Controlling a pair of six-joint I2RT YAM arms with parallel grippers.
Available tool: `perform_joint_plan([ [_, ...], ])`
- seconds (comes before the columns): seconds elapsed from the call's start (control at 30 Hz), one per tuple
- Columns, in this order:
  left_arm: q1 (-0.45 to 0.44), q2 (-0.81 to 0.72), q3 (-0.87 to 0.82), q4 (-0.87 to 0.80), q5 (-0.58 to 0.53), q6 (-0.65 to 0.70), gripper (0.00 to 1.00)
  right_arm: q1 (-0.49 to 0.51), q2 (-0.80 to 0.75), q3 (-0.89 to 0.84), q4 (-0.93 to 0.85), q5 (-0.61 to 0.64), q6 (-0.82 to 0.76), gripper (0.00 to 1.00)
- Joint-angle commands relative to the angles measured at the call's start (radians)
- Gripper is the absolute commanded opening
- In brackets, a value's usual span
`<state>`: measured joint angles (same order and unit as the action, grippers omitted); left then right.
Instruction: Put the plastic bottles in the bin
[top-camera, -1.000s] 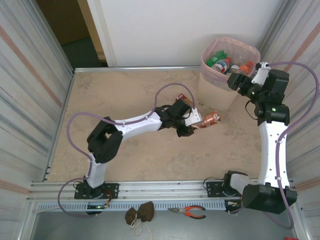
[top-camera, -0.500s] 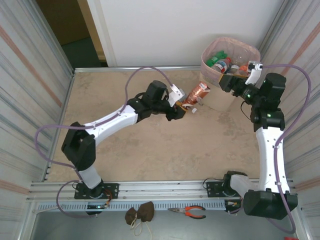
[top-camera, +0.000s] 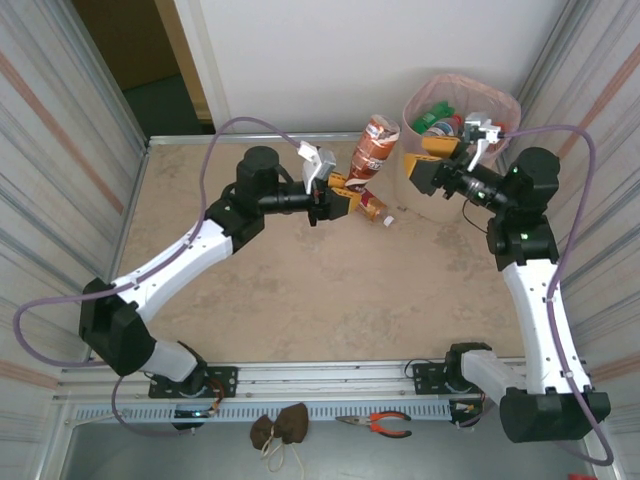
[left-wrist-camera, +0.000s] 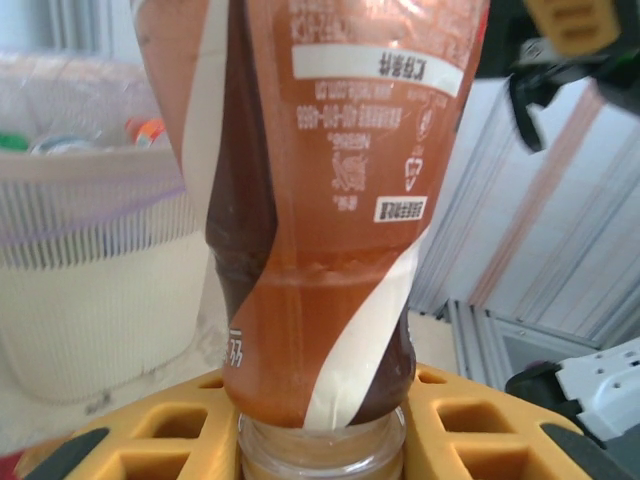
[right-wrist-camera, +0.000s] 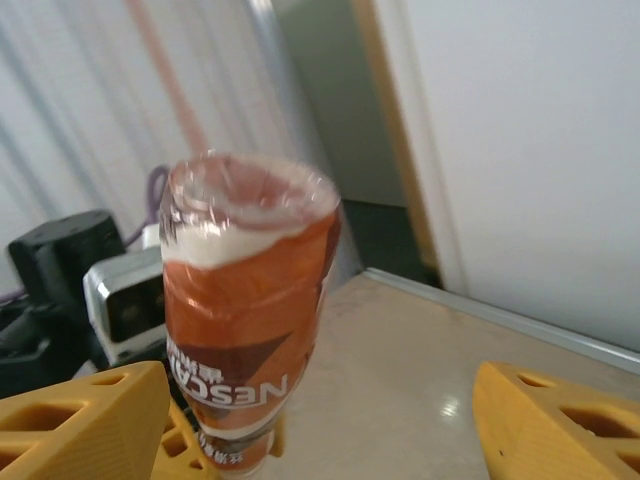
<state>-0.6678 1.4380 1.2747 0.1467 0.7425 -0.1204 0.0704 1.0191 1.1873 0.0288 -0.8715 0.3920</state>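
Clamping the neck of a brown-orange bottle (top-camera: 373, 148), the left gripper (top-camera: 345, 197) holds it base-up, its long axis nearly upright and leaning toward the bin (top-camera: 470, 80), which is close by on the right. The right gripper (top-camera: 425, 178) hangs between bottle and bin, jaws wide and empty, facing the bottle's side; the right arm looks better placed to carry it over the rim

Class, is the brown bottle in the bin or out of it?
Out: the left gripper holds the brown bottle beside the bin.
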Motion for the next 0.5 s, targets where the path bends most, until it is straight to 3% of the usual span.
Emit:
perform_joint_plan([
  [0.0,0.001,-0.044,-0.006,0.093,0.101,-0.035,0.14,0.061,0.008,0.05,0.099,-0.069,0.02,0.79],
  [0.2,-0.002,-0.074,-0.009,0.109,0.117,-0.044,0.13,0.173,0.029,0.092,0.144,-0.097,0.033,0.8],
  [0.47,-0.015,-0.084,-0.012,0.142,0.149,-0.042,0.11,0.253,0.088,0.167,0.149,-0.028,0.047,0.78],
])
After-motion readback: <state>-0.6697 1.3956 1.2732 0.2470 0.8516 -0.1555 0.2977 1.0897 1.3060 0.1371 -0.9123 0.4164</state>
